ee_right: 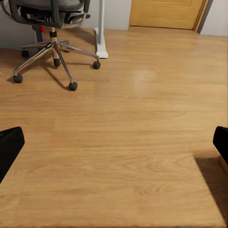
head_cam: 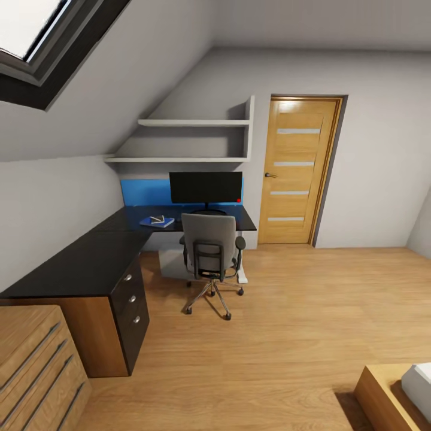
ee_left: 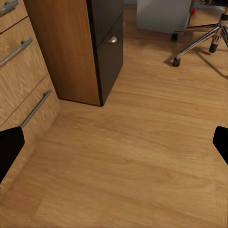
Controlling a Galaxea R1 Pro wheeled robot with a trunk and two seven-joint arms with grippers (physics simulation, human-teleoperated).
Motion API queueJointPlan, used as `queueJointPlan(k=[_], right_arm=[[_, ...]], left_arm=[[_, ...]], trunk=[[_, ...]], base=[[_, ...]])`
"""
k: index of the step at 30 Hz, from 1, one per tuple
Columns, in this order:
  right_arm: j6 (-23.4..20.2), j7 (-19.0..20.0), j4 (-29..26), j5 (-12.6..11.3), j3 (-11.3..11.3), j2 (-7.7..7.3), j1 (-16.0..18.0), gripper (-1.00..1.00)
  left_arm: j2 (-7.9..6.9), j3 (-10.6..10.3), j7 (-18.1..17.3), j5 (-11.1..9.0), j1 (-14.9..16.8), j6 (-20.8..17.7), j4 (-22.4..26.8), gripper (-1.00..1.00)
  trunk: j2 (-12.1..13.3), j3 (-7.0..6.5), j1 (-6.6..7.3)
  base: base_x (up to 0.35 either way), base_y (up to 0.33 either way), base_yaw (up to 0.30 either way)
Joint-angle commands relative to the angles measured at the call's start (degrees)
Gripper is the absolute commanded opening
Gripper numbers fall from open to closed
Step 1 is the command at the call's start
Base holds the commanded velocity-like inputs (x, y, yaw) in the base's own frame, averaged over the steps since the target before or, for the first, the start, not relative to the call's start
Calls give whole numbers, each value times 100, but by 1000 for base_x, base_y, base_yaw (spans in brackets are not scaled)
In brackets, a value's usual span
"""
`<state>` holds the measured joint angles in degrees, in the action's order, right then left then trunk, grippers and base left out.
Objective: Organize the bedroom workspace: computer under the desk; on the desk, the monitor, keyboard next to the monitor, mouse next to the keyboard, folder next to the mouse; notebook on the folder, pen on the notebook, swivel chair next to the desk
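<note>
While both jaws gape, one swivel chair [head_cam: 211, 251] (grey) faces one desk [head_cam: 90, 263].

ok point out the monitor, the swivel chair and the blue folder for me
monitor [head_cam: 206, 187], head view, middle of the black screen
swivel chair [head_cam: 209, 238], head view, grey backrest
folder [head_cam: 164, 224], head view, bare blue cover on the desk

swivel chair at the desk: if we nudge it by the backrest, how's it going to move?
The swivel chair will probably roll easily: its chrome star base sits on castors on a smooth wood floor. A push high on the backrest may spin or tilt it rather than move it straight, since the seat sits on one central post. Pushing off-centre likely makes it veer.
</note>
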<state>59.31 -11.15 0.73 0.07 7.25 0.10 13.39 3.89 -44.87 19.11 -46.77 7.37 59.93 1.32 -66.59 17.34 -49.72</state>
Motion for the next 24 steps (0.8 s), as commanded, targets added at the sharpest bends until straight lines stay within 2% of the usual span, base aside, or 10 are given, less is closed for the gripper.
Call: queueJointPlan(k=[1, 6, 17, 20, 21, 22, 24], right_arm=[[-42, -49, 23, 1, 48, 8, 6, 100], [-343, -37, 38, 0, 49, 21, 6, 100], [-1061, -31, 42, -3, 47, 18, 6, 100], [-1170, -29, 46, -2, 48, 22, 6, 100], [-1198, -29, 46, -2, 48, 23, 6, 100], [-1226, -28, 43, -2, 48, 24, 6, 100], [-1238, -28, 42, -2, 49, 25, 6, 100]], left_arm=[[-3, -46, 57, 2, 3, 7, 2, 100], [-8, -41, 57, 2, 3, -7, 4, 100], [-8, -35, 65, 1, 1, -844, 4, 100], [-10, -33, 66, 1, 2, -1158, 4, 100], [-10, -34, 66, 1, 2, -1324, 4, 100], [-6, -33, 66, 1, 2, -1647, 6, 100], [-8, -33, 66, 1, 2, -1946, 5, 100]], trunk=[[-4, 7, 0], [-4, 7, 0], [-4, 7, 0], [-4, 7, 0], [-4, 7, 0], [-4, 7, 0], [-4, 7, 0]], base=[[0, 0, 0], [0, 0, 0], [0, 0, 0], [0, 0, 0], [0, 0, 0], [0, 0, 0], [0, 0, 0]])
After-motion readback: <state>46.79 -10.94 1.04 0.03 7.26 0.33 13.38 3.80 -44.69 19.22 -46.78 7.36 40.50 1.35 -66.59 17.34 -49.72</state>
